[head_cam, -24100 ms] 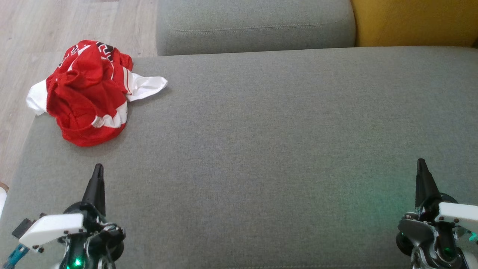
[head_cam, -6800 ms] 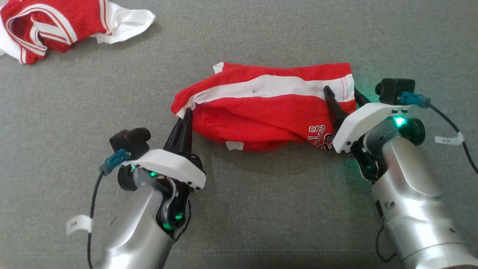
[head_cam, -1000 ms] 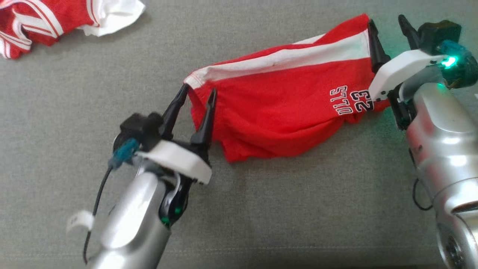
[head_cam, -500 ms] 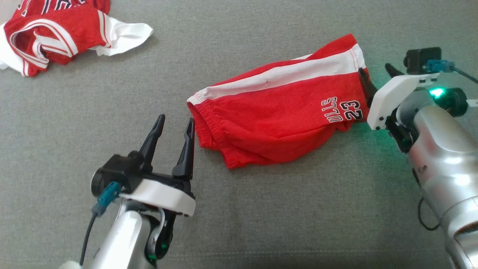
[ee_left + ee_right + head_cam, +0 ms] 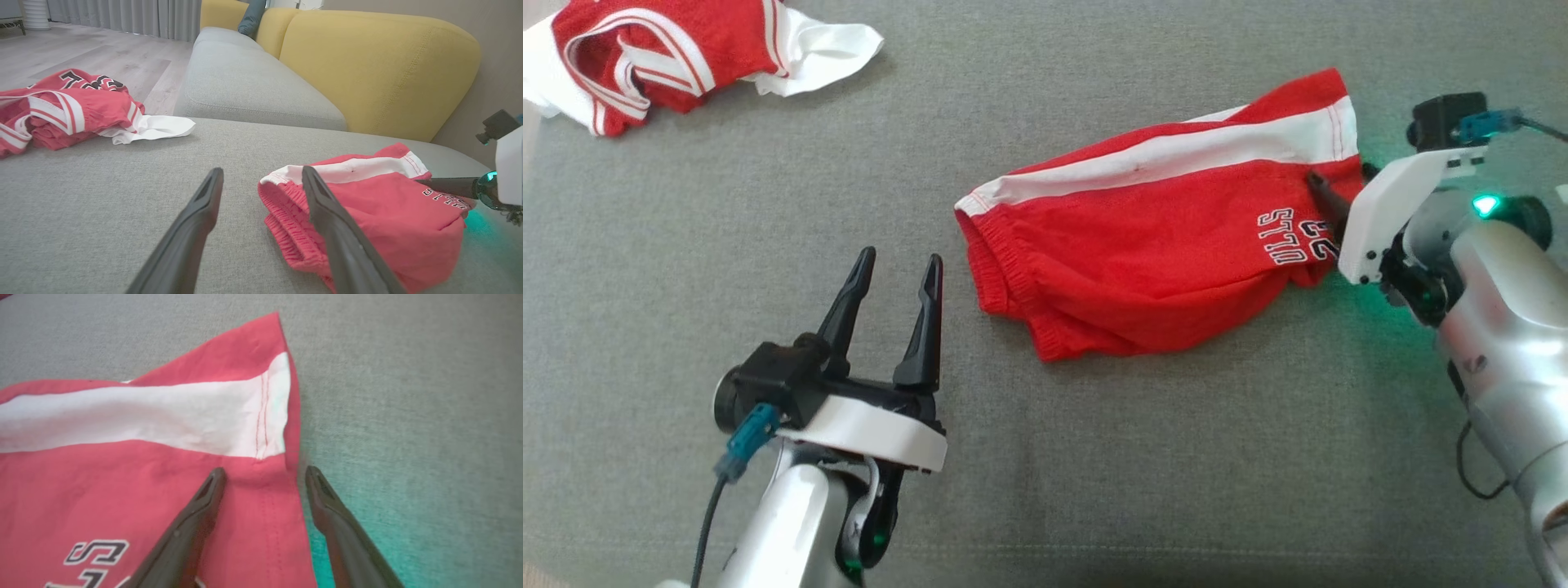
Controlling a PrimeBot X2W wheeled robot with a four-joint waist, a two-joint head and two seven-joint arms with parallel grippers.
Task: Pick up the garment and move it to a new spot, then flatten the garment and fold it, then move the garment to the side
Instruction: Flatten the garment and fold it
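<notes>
The red shorts lie on the grey seat cushion, right of centre in the head view, spread roughly lengthwise but with wrinkles along the near edge. A white stripe runs along the far side, and the printed lettering sits at the leg end nearest the right arm. The gathered waistband faces the left arm. The left gripper hangs over bare cushion near the waistband, apart from the fabric, with its two fingers spread wide and nothing between them. The right gripper is likewise spread wide and straddles the hem of the leg opening: one finger lies over the red fabric just below the end of the white stripe, and the other over the cushion just beside the hem. It grips no cloth. A second garment, a crumpled red-and-white jersey, lies at the far left corner of the cushion, well apart from the shorts. A yellow backrest rises behind the seat.
</notes>
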